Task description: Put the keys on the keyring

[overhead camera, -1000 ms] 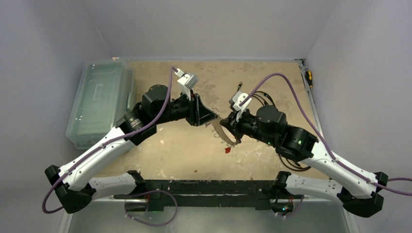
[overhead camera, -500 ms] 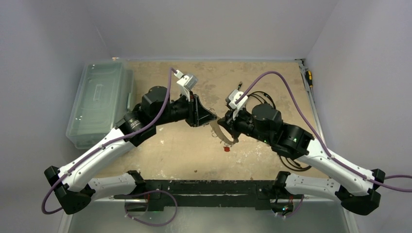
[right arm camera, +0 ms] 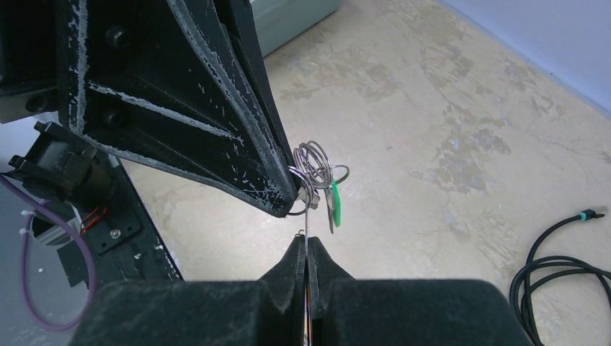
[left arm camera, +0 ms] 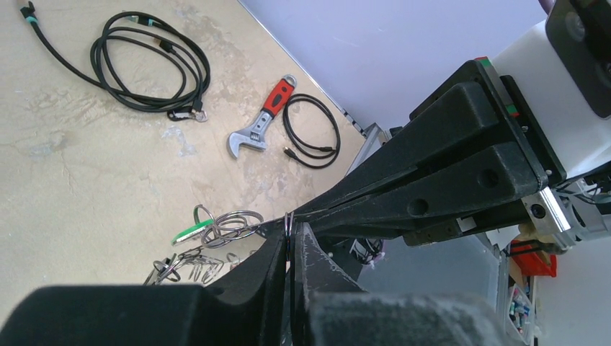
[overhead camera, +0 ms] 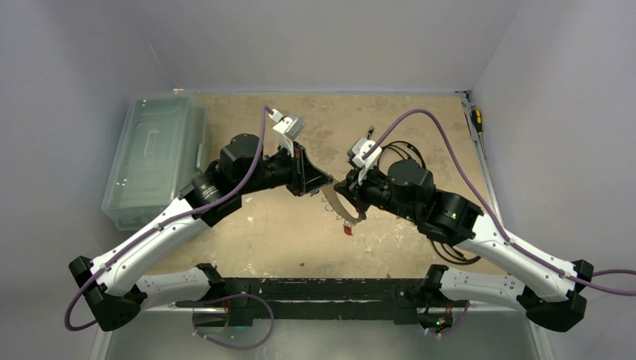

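Note:
Both grippers meet above the table's middle. My right gripper (overhead camera: 347,189) (right arm camera: 307,241) is shut on the keyring (overhead camera: 339,205), a pale loop that hangs slanting below it and shows edge-on as a thin wire (right arm camera: 306,220) in the right wrist view. My left gripper (overhead camera: 328,182) (left arm camera: 290,238) is shut on a thin split ring (left arm camera: 288,222) at the keyring's top. A green-headed key (right arm camera: 335,205) (left arm camera: 189,233) and coiled split rings (right arm camera: 313,162) hang at the meeting point. A red-headed key (overhead camera: 349,230) dangles at the loop's low end.
A clear plastic bin (overhead camera: 154,154) stands at the table's left. A coiled black cable (left arm camera: 151,65), a red-handled wrench (left arm camera: 261,126) and a smaller cable (left arm camera: 311,133) lie on the far right of the table. A yellow-handled tool (overhead camera: 476,120) lies at the right edge.
My left gripper has shut on the split ring. The right gripper has shifted slightly left and toward the back with the keyring, and the red key swung with it.

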`<state>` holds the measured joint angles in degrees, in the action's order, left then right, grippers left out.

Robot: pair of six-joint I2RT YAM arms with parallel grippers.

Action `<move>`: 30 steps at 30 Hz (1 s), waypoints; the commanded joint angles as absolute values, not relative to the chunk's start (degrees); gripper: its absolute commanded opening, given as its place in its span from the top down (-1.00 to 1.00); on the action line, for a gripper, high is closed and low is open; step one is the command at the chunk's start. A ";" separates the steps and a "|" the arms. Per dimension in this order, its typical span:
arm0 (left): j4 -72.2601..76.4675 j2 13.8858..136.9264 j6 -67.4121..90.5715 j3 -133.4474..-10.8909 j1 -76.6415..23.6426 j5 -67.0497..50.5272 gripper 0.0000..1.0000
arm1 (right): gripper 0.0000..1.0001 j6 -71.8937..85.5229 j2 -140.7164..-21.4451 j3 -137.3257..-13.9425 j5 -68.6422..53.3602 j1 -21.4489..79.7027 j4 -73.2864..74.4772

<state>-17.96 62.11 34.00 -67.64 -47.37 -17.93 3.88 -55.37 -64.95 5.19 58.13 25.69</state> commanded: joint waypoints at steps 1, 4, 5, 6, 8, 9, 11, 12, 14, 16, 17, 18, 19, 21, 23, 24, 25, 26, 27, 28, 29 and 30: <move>-17.45 60.74 34.09 -67.61 -47.31 -16.33 0.95 | 1.00 4.39 -54.67 -67.32 5.07 58.35 22.29; -17.62 60.84 33.64 -67.60 -47.30 -15.84 1.00 | 1.00 4.39 -54.58 -67.22 4.78 58.36 22.63; -17.63 60.76 33.46 -67.59 -47.31 -15.58 1.00 | 1.00 4.39 -54.58 -67.19 4.56 58.36 22.70; -17.58 60.72 33.27 -67.61 -47.34 -15.25 1.00 | 1.00 4.46 -54.70 -67.19 4.37 58.36 22.82; -17.60 60.35 33.04 -67.54 -47.35 -14.21 1.00 | 1.00 4.56 -54.73 -67.30 3.90 58.36 23.09; -17.46 60.26 32.98 -67.46 -47.29 -13.90 1.00 | 1.00 4.65 -54.82 -67.30 3.63 58.36 23.16; -17.12 60.13 32.87 -67.41 -47.29 -13.47 1.00 | 1.00 4.73 -54.97 -67.28 3.00 58.36 23.41; -16.87 60.04 32.90 -67.41 -47.31 -13.45 1.00 | 1.00 4.74 -55.17 -67.30 2.65 58.36 23.65; -16.60 60.15 33.00 -67.59 -47.29 -13.20 1.00 | 1.00 4.79 -55.64 -67.56 1.93 58.36 24.36; -16.35 60.27 33.06 -67.66 -47.33 -12.87 1.00 | 1.00 4.95 -56.16 -67.82 1.28 58.36 24.87; -16.28 60.41 32.99 -67.62 -47.30 -12.78 1.00 | 1.00 5.07 -56.38 -67.99 1.09 58.36 24.88; -16.15 60.53 33.02 -67.47 -47.33 -12.61 1.00 | 1.00 5.21 -56.58 -68.09 0.87 58.36 24.76; -15.86 60.55 33.00 -67.23 -47.29 -12.62 1.00 | 1.00 5.34 -56.67 -68.16 0.61 58.36 24.55; -15.10 60.49 33.12 -66.57 -47.30 -12.35 1.00 | 1.00 5.68 -56.95 -68.37 0.16 58.36 24.16; -14.05 60.03 33.09 -65.76 -47.37 -11.58 1.00 | 1.00 5.94 -57.31 -68.59 0.09 58.36 23.87; -13.62 59.88 33.13 -65.42 -47.37 -11.04 1.00 | 1.00 6.20 -57.57 -68.64 0.15 58.36 23.70; -13.17 59.69 33.12 -65.06 -47.40 -10.74 1.00 | 1.00 6.55 -57.91 -68.64 0.10 58.36 23.40; -12.63 59.46 33.13 -64.54 -47.42 -10.57 1.00 | 1.00 6.93 -58.20 -68.71 0.10 58.36 23.19; -12.18 59.32 33.05 -64.17 -47.42 -10.40 1.00 | 1.00 7.37 -58.53 -68.73 0.11 58.36 22.87; -11.62 59.20 33.00 -63.71 -47.43 -10.31 1.00 | 1.00 7.84 -58.75 -68.73 0.15 58.38 22.19; -11.09 59.14 32.90 -63.16 -47.38 -10.06 1.00 | 1.00 8.39 -58.86 -68.61 -1.11 58.37 21.56; -10.49 58.97 32.71 -62.50 -47.40 -9.63 1.00 | 1.00 8.84 -58.88 -68.45 -1.80 58.36 20.88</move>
